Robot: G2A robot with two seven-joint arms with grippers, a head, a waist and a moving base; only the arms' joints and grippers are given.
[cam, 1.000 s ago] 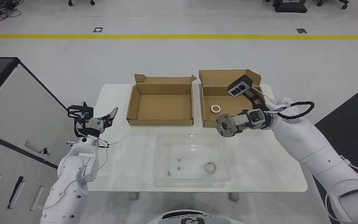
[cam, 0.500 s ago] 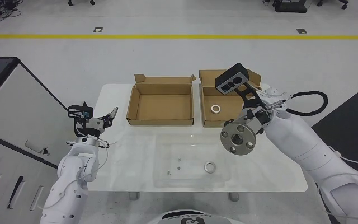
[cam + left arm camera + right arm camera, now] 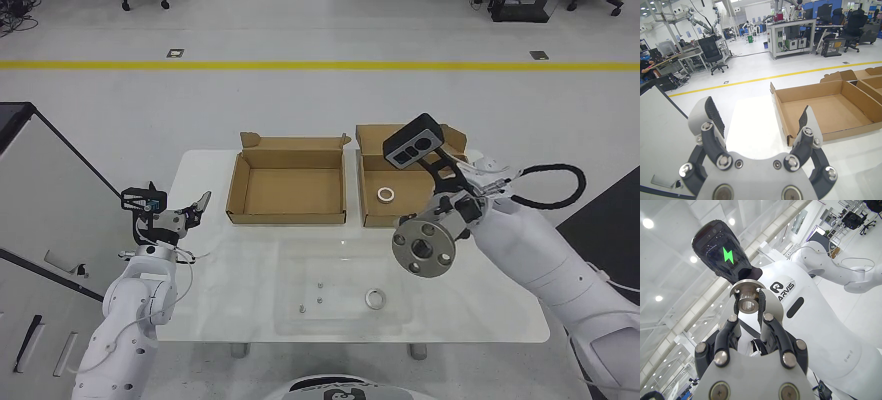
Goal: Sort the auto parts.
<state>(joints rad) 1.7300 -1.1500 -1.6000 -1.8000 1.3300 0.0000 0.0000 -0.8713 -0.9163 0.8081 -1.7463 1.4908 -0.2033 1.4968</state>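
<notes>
Nearest us, our right gripper (image 3: 748, 299) pinches the neck of the flanged hub (image 3: 424, 249) between its fingers. It holds the hub above the table (image 3: 230, 280), bore axis tipped upward and flange face uppermost. Just beyond the hub lies the right-hand box (image 3: 372, 220) with a white ring (image 3: 385, 194) inside, so we judge that a short carry away from us would reach it. The left gripper (image 3: 190, 208), fingers spread and empty, sits well apart at the table's left edge.
</notes>
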